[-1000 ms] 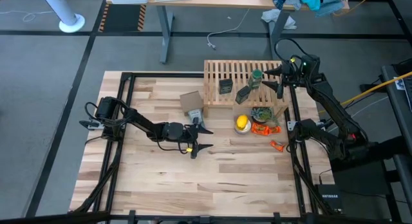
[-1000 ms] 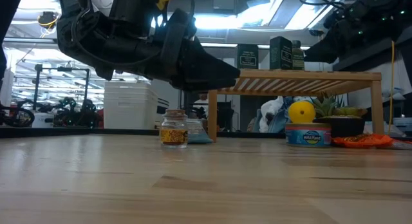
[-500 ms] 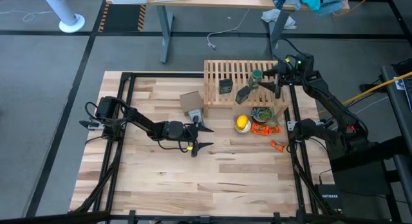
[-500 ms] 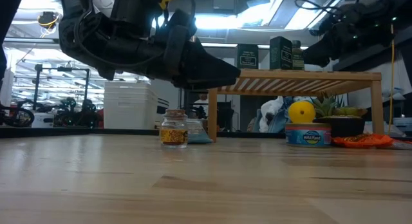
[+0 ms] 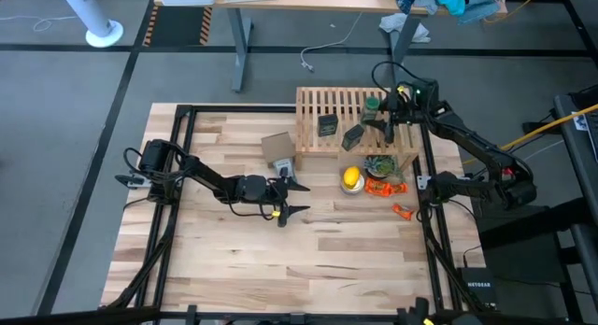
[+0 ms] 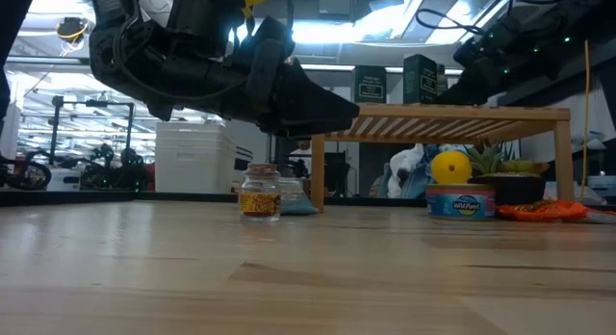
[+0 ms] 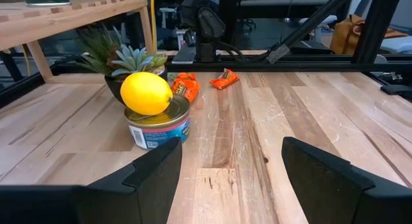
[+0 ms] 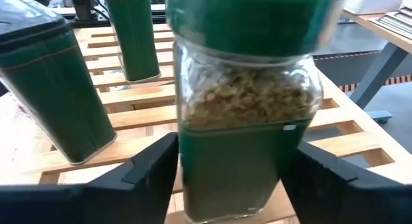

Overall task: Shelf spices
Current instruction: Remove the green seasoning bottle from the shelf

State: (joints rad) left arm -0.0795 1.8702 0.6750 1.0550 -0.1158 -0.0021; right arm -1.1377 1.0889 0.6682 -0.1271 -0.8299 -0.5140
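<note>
Bottle [image 8: 248, 102] upright on shelf [image 8: 129, 98] — long axis vertical.

The left arm stretches low from the left edge of the tabletop [image 5: 215, 260] toward its middle, elbow slightly bent. The left gripper [image 5: 291, 199] hovers well above the tabletop with its two dark fingers [image 7: 151, 179] spread apart and nothing between them. The right arm rises from the right edge, bends at the elbow and reaches back and inward over the wooden shelf [image 5: 313, 105]. The right gripper [image 5: 385, 120] sits over the shelf, its fingers [image 8: 145, 169] on either side of a green-lidded bottle [image 8: 248, 121], which stands on the slats.
</note>
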